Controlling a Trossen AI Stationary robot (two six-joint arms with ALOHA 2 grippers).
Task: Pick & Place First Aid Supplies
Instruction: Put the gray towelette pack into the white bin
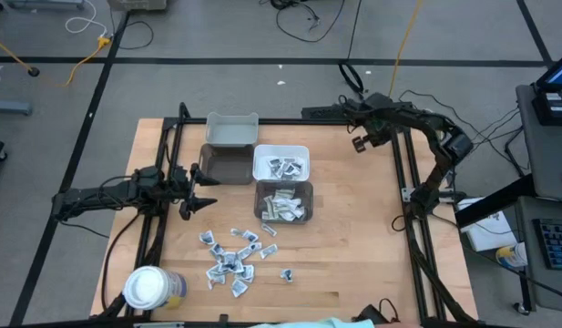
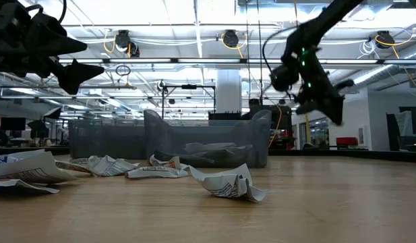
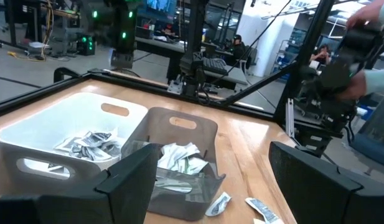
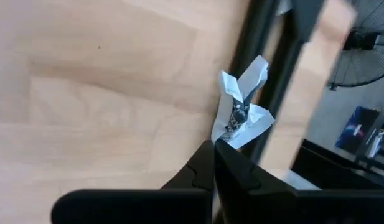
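Lying on a light wooden table [image 1: 353, 228]: loose first aid packets [image 1: 230, 260] scattered just right of and nearer than the left gripper [image 1: 200, 189]. Standing immediately right of that gripper: four bins [image 1: 281, 164], well left of the right gripper [image 1: 361, 141]. Sitting on its side nearer than the left gripper, at the near edge: a white-lidded jar [image 1: 151, 288].

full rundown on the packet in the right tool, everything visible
The packet is a small white paper piece with dark print near its middle, crumpled and folded so two flaps splay away from the tool. The right tool is shut on its lower edge, the fingertips pinching it; nothing else touches it. It hangs in the air above the wooden table near the dark frame rail at the table's far right. From overhead the right tool is there, but the packet is too small to make out.
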